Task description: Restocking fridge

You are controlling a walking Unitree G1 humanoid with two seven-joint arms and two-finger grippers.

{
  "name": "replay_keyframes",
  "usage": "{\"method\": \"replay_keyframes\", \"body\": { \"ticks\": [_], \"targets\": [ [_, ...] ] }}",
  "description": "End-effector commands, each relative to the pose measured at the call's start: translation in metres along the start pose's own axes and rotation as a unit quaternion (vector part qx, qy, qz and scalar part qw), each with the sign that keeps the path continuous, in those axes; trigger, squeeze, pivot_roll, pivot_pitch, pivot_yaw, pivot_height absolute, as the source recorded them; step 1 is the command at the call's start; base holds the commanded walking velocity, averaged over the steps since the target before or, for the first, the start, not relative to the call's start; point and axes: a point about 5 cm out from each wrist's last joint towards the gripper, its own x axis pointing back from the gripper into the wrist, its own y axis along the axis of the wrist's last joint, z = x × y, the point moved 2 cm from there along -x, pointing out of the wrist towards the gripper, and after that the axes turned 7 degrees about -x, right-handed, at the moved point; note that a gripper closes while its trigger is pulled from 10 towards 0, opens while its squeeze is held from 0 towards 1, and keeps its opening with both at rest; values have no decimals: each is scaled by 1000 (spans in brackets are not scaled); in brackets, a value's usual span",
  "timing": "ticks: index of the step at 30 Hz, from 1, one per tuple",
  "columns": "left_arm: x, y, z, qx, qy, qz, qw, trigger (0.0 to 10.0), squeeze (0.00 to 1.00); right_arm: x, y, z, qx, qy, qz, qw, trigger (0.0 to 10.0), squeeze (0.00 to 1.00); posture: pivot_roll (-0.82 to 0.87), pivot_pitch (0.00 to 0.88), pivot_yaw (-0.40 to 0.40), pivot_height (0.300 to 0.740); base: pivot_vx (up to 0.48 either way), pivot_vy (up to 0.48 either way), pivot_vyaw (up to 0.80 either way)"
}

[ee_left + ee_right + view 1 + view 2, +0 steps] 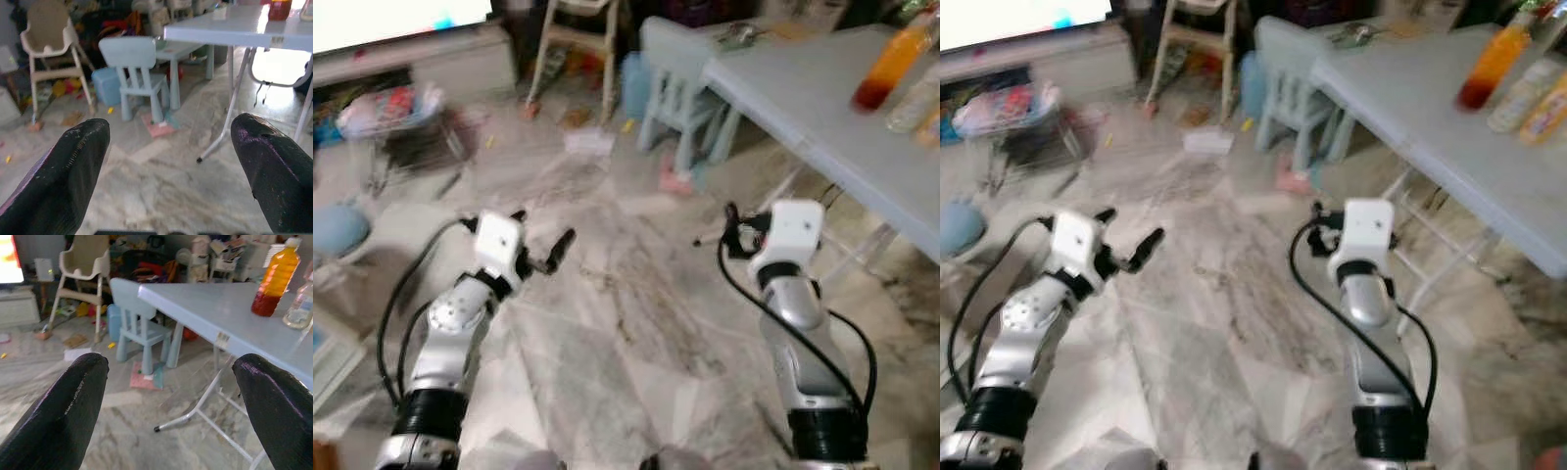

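Observation:
An orange-drink bottle (276, 276) stands on the grey folding table (803, 88) at my right, with a clear bottle (299, 308) beside it and a yellow bottle (1545, 113) just past that. My left gripper (543, 230) is raised over the marble floor, open and empty; its black fingers (73, 171) frame the table legs in the left wrist view. My right gripper (734, 233) is also open and empty, held near the table's front edge and about level with the tabletop. Its fingers (68, 411) point past the table's corner toward the blue chair.
A pale blue child's chair (675, 78) stands by the table's far end. A white high chair (578, 39), a low TV stand (411, 59) and a wire basket of toys (396, 113) line the back. Paper scraps and small litter (587, 142) lie on the floor.

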Motion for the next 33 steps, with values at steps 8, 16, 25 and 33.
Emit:
{"method": "replay_keyframes", "body": {
  "ticks": [8,16,25,33],
  "targets": [
    [3,-2,6,-2,8,8,1000,10000,0,0,2,10,-2,14,-4,1000,10000,0,29,42,-44,740,480,0,-700],
    [3,-3,3,3,5,7,1000,10000,0,-4,9,-2,17,-10,-24,1000,10000,0,39,35,-45,740,480,0,0],
    [1,-2,4,15,11,5,1000,10000,0,-10,12,-5,18,-14,-29,999,10000,0,43,27,-47,740,447,0,0],
    [-1,-2,3,21,9,5,1000,10000,0,-9,11,-4,17,-14,-30,999,10000,0,43,26,-43,740,430,0,0]
  ]
}}
